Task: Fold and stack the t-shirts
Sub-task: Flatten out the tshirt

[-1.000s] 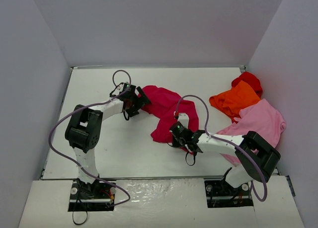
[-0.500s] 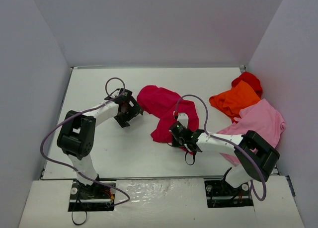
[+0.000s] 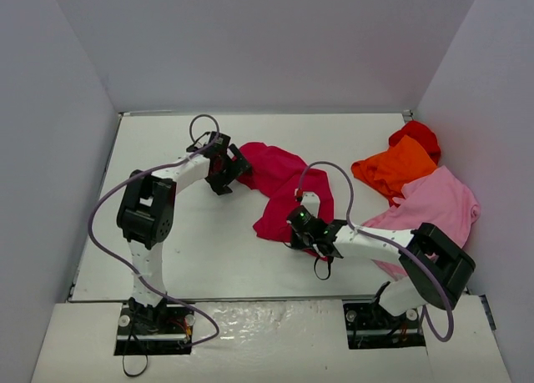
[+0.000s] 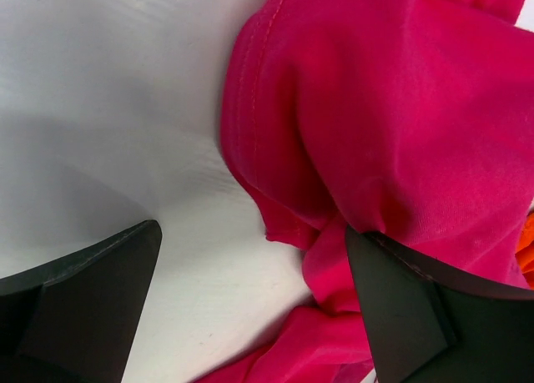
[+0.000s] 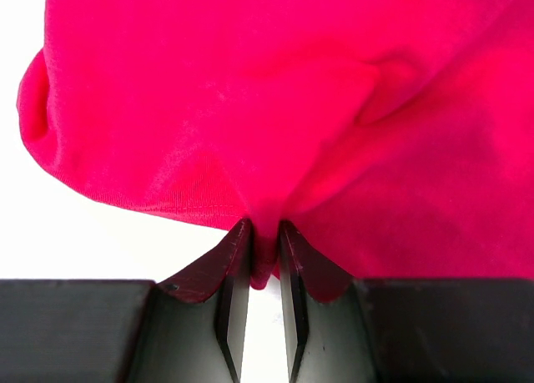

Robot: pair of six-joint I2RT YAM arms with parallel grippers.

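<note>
The crimson t-shirt (image 3: 279, 187) lies crumpled at the middle of the table. My left gripper (image 3: 238, 168) stands open at its left edge; in the left wrist view the cloth (image 4: 392, 124) fills the right side, its hem between the wide-set fingers (image 4: 83, 299), and the right finger presses into a fold. My right gripper (image 3: 302, 231) is shut on a pinched fold of the crimson t-shirt (image 5: 267, 258) at its near edge. The orange t-shirt (image 3: 394, 168), bright red t-shirt (image 3: 417, 135) and light pink t-shirt (image 3: 434, 204) lie heaped at the right.
White walls enclose the table (image 3: 167, 249) on the left, back and right. Purple cables (image 3: 100, 216) loop off both arms above the table top. The right arm's elbow (image 3: 438, 258) sits over the pink shirt's near edge.
My left gripper drew back left from the crimson shirt, then returned right to its left edge, staying open. The right gripper keeps its pinch and has barely moved.
</note>
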